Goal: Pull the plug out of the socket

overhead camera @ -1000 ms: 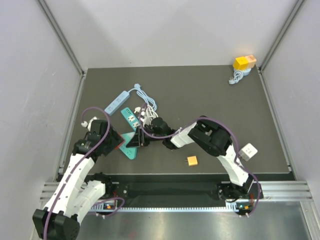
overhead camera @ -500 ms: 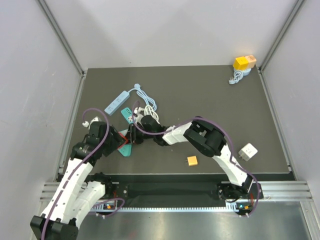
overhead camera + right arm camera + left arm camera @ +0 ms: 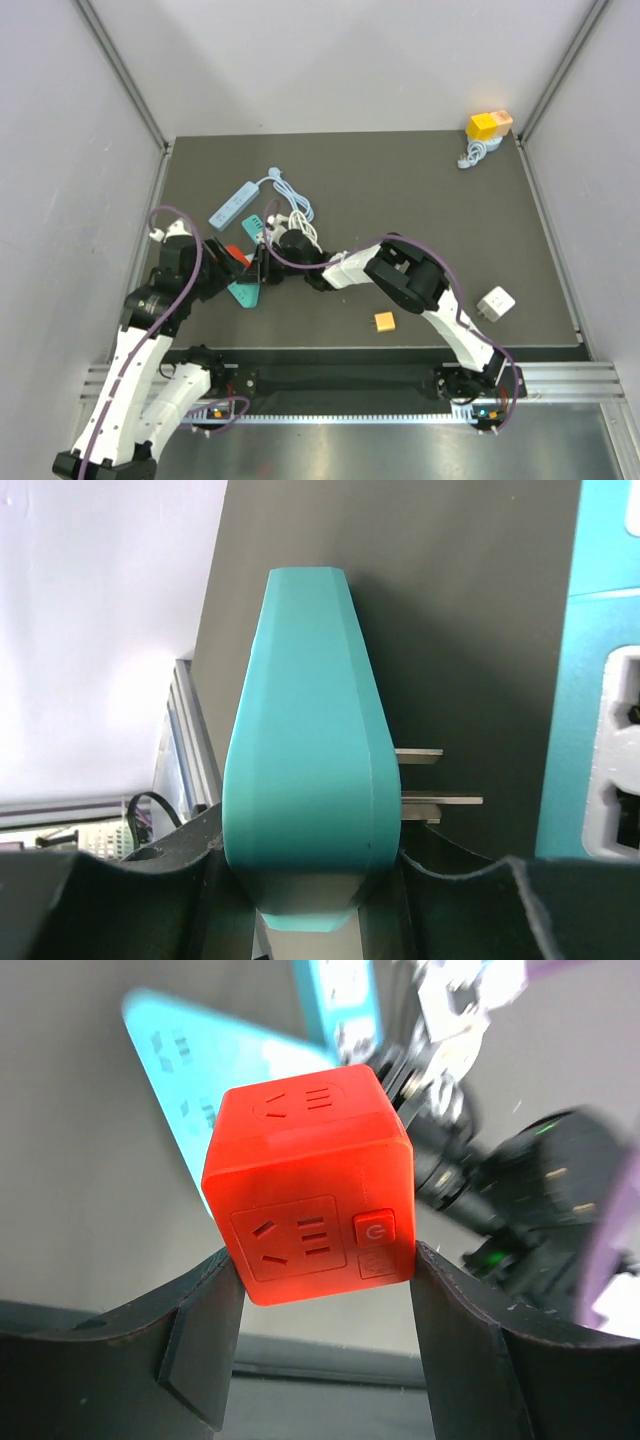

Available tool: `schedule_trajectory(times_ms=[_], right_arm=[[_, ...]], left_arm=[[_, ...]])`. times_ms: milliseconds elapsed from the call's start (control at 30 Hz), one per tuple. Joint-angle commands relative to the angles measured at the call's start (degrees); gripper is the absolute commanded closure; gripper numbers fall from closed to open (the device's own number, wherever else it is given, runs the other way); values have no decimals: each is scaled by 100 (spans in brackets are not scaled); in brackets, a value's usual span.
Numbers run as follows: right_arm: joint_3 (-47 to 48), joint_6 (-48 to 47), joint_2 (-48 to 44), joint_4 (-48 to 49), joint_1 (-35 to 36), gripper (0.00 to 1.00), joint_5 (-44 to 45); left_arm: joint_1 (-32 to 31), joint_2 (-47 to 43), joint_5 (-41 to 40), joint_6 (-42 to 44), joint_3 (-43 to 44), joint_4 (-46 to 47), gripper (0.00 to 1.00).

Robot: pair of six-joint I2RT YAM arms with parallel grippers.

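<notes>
Left of the bench's middle, about halfway between the near and far edges, the two arms meet over a teal strip (image 3: 245,293). The right gripper (image 3: 310,858) is clamped on the socket block, one finger on each broad side of its teal shell. The left gripper (image 3: 325,1285) is closed on the plug, the red cube (image 3: 310,1180), pinching two opposite faces.

The socket block looks like hard, smooth plastic, light and stiff. Its shell tapers toward the tail, so a grip there would likely slide off. The wide belly near the prongs (image 3: 440,800) is the surer hold, and that is where the fingers sit. The prongs are thin metal blades and would probably bend if levered sideways, so any pull should run straight along them. The cube is also light and rigid and the socket block would likely come away with it unless held.

In the right wrist view the socket block's prongs are bare, pointing at the strip's face with a gap between. The cube faces that show in the left wrist view are empty. I judge the plug to be out of its socket.
</notes>
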Motion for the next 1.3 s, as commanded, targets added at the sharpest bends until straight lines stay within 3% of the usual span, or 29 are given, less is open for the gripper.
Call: schedule_trajectory(times_ms=[0, 200, 400, 600, 733, 1067, 1167, 1267], right_arm=[[-105, -882, 378, -663, 18, 96, 377], [-43, -1489, 71, -523, 97, 70, 359], [-472, -1972, -491, -426, 106, 29, 438], [-1131, -2289, -1186, -154, 106, 2, 640], [-1808, -2500, -1948, 275, 115, 1, 701], [-3909, -3142, -3945, 593, 115, 0, 2097], [-4751, -3116, -4560, 866, 80, 0, 2764], [-5131, -2906, -5000, 1068, -60, 0, 3205]], left_arm=[[-6, -154, -774, 326, 706, -125, 100], [-6, -374, -855, 335, 971, -205, 100], [-6, -444, -750, 353, 901, -284, 100], [-6, -462, -328, 344, 874, -196, 100], [3, -392, 146, 300, 796, -117, 100], [-24, -101, 1877, -269, 23, 558, 100], [-356, -84, 1967, -796, -504, 1041, 100], [-1287, 91, 1276, -1253, -795, 1350, 100]])
